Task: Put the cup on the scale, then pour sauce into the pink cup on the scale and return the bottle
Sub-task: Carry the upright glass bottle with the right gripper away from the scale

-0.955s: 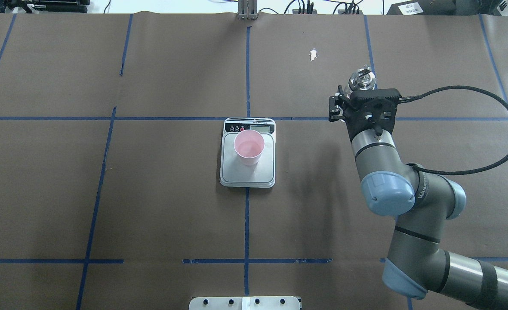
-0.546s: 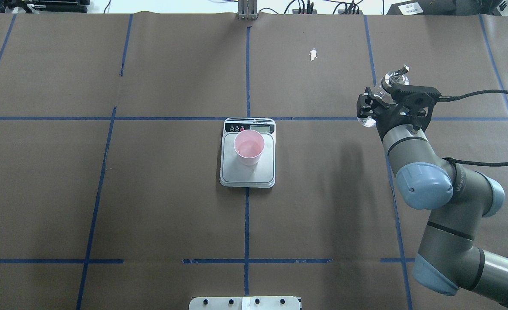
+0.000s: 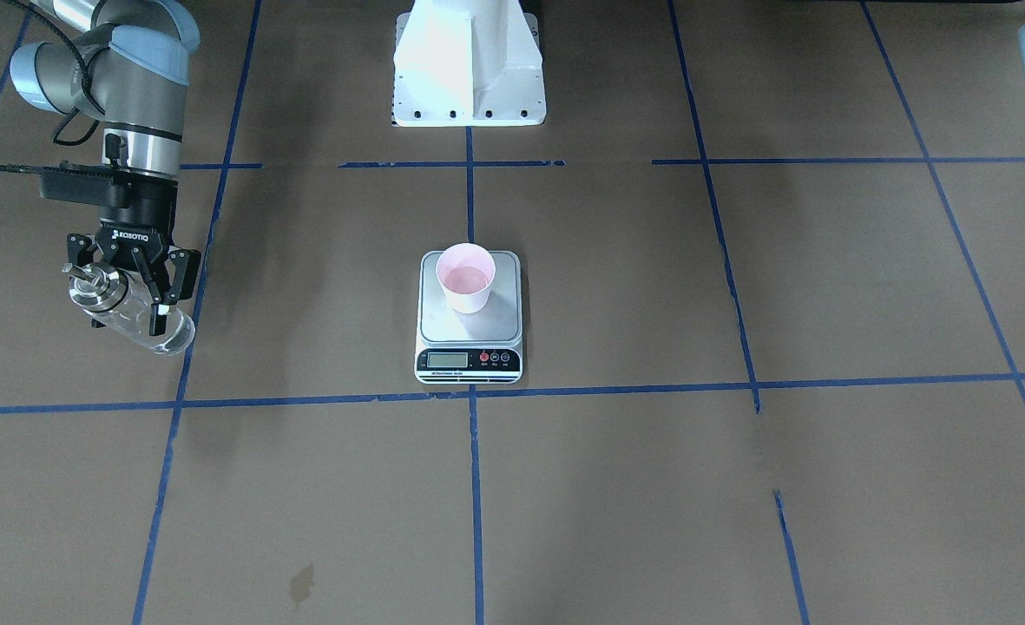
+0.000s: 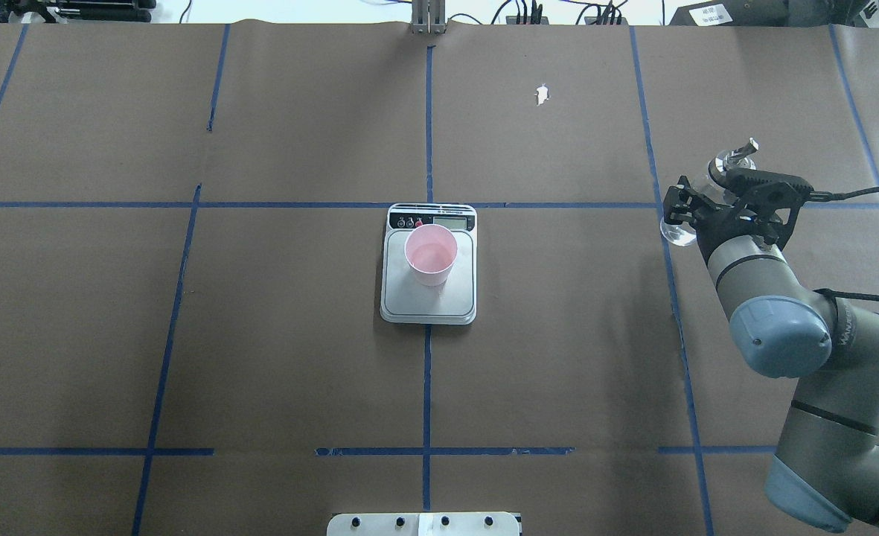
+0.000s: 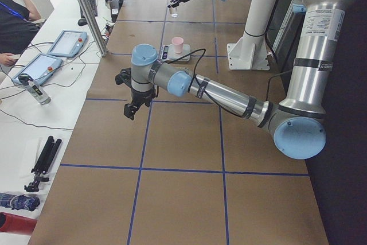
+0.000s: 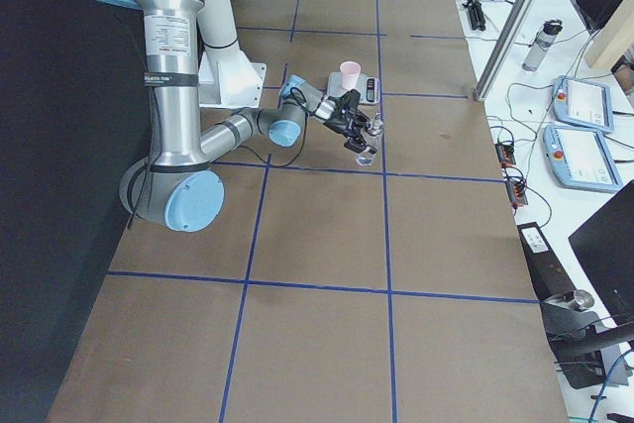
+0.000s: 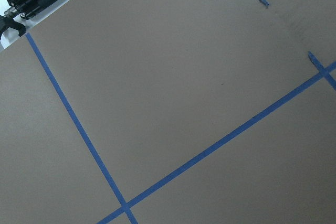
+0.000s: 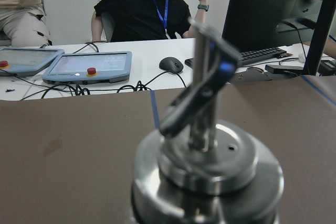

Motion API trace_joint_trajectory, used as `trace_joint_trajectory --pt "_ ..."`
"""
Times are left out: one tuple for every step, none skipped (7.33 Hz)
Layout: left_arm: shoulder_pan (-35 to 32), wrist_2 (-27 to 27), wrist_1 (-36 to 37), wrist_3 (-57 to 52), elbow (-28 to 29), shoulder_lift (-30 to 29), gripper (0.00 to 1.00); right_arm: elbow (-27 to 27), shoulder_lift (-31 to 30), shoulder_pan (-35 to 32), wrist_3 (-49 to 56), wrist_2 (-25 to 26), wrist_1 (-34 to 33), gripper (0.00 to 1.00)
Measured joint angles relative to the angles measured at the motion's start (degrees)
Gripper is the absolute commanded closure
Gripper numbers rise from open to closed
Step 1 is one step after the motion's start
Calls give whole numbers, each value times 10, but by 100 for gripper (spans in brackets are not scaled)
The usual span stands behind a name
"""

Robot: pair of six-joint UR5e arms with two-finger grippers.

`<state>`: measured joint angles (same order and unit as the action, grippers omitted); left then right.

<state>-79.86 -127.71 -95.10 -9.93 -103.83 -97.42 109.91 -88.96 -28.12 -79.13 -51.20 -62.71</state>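
Your right arm reaches forward over the right side of the desk (image 4: 298,372), with the wrist turned so the right gripper (image 3: 128,319) points more sideways than down. Its fingers are clamped across the glass body of the bottle (image 3: 139,312), held over the desk well to the right of the scale (image 4: 429,298).

The bottle is about upright. Its long axis runs from the base nearly straight up to the silver cap, with the spout on the side away from the scale.

The cup (image 4: 431,254) stands upright on the scale's platform.

The left gripper (image 5: 131,109) hangs over the left side of the desk; its fingers are apart.
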Motion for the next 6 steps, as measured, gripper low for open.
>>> trace_joint_trajectory --pt "0 -1 0 0 0 0 0 15 -4 6 -19 -3 -36 100" --pt "0 -1 0 0 -1 0 0 22 -5 16 -29 -4 -55 100" --pt "0 -1 0 0 -3 0 0 23 -6 26 -33 -4 -63 100" --pt "0 -1 0 0 -5 0 0 22 -6 34 -34 -4 -65 100" --pt "-1 -1 0 0 -7 0 0 16 -5 40 -35 -2 -65 100" --pt "-1 0 1 0 -9 0 0 11 -4 46 -36 2 -65 100"
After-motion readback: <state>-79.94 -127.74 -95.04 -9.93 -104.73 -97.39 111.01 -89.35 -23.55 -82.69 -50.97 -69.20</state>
